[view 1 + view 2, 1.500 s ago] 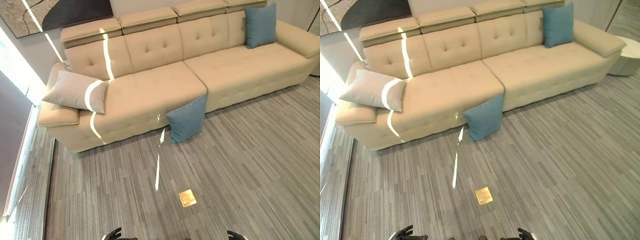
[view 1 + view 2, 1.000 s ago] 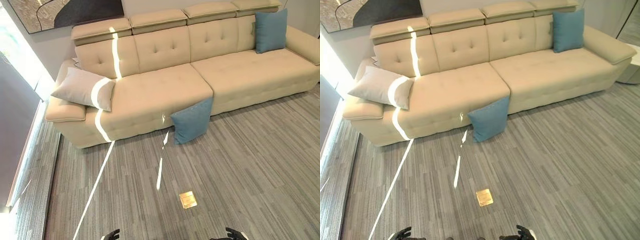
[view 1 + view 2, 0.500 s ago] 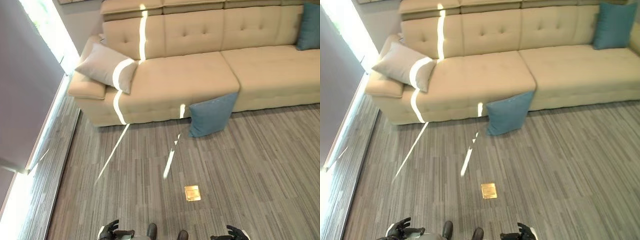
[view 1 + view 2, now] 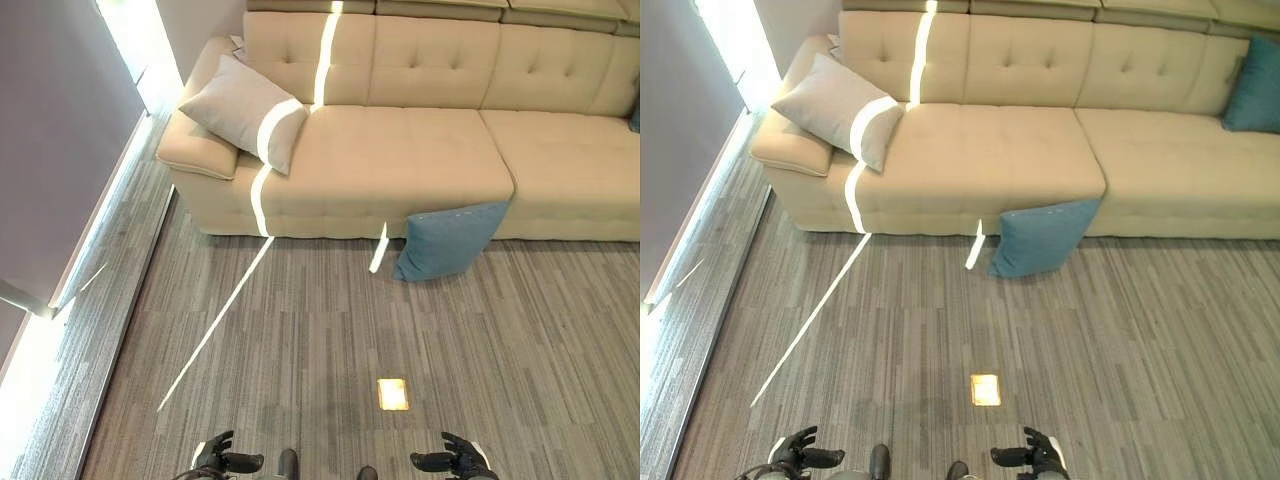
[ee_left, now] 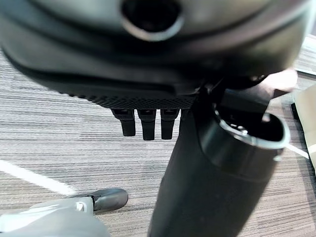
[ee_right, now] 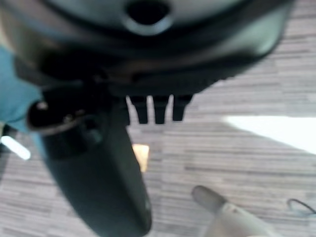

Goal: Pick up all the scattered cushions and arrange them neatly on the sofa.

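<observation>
Fingers relaxed, spread, holding nothing: left hand [image 4: 218,459], right hand [image 4: 458,459], both low over carpet [image 4: 300,340], well short of sofa [image 4: 400,160]. Blue cushion [image 4: 447,240] on carpet, leaning on sofa front. Beige cushion [image 4: 248,110] propped at sofa's left armrest. Second blue cushion [image 4: 1252,85] against sofa back, far right.
</observation>
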Tool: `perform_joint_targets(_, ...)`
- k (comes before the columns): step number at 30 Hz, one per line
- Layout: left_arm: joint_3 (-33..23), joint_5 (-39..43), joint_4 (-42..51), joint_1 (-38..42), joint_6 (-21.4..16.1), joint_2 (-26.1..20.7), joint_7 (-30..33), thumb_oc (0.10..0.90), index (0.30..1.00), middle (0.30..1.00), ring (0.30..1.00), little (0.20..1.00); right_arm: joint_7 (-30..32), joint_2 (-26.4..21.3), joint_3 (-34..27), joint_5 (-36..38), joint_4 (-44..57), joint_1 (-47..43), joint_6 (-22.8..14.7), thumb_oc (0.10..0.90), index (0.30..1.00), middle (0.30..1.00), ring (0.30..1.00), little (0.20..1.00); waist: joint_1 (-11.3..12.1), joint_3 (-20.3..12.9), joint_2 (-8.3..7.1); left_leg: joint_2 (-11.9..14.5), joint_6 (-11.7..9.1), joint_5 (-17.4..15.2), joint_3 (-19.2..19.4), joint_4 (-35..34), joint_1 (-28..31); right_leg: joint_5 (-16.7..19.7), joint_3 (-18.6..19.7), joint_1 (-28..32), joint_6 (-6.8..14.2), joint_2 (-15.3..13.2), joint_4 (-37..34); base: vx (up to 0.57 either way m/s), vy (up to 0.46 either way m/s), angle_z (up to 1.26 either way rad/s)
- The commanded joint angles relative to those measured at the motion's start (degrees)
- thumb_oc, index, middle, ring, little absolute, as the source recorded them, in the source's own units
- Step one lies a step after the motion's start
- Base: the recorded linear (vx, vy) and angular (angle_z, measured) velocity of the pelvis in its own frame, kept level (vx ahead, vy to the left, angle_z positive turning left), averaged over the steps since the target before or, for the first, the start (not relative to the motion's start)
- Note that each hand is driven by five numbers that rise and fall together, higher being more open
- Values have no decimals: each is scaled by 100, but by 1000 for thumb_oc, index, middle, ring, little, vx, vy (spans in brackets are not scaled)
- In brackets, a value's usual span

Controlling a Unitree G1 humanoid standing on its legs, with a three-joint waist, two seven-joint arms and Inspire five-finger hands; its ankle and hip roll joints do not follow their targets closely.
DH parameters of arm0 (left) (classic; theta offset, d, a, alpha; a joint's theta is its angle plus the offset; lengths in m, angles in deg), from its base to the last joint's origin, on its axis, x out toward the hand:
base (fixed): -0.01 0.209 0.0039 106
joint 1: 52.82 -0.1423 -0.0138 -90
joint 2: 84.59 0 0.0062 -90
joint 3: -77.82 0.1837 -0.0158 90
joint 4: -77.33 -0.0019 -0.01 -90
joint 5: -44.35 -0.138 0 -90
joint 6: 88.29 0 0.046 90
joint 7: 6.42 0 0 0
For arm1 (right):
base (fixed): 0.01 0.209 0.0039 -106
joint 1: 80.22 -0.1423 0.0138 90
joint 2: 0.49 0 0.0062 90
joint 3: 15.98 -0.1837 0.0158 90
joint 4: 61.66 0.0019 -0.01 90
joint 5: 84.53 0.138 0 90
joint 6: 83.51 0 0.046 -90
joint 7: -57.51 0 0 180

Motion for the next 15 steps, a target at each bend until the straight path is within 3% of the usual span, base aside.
perform_joint_targets(1, -87, -82, -80, 89, -103, -141, 16, 800, 900, 900, 900, 900, 37, -55, 151, -76, 113, 32, -119, 800, 900, 900, 900, 900, 114, 104, -23, -171, 86, -444, -533, 369, -178, 513, 692, -150, 360, 103, 28, 121, 91, 13)
perform_joint_targets(4, -51, -175, -90, 111, -92, -144, 0, 800, 900, 900, 900, 900, 3, -42, 163, -41, 84, 76, -118, 800, 900, 900, 900, 900, 16, 62, -57, -257, 79, -437, -756, 193, -10, 308, 991, -213, 280, 502, -374, 150, 26, 24)
perform_joint_targets(8, 2, -247, -142, 160, -83, -134, -11, 800, 900, 900, 900, 900, -22, -67, 159, 39, 32, 133, -126, 800, 900, 900, 900, 900, -112, 60, -154, -418, 27, -481, -1095, 136, 129, 435, 1274, -401, 236, 868, -977, 160, -23, 46)
perform_joint_targets(10, 12, -296, -184, 150, -88, -103, -39, 800, 900, 900, 900, 900, -36, -91, 126, 80, 20, 246, -139, 800, 900, 900, 900, 900, -181, 45, -200, -499, -53, -599, -1294, 160, 262, 462, 1279, -251, 195, 915, -1301, 196, -66, 67)
perform_joint_targets(15, 3, -268, -213, 143, -99, -40, -43, 800, 900, 900, 900, 900, -61, -94, 83, 149, -26, 320, -183, 800, 900, 900, 900, 900, -236, -51, -215, -454, -252, -742, -1295, 468, 270, 427, 1297, -25, 83, 969, -1502, 168, -99, 57)
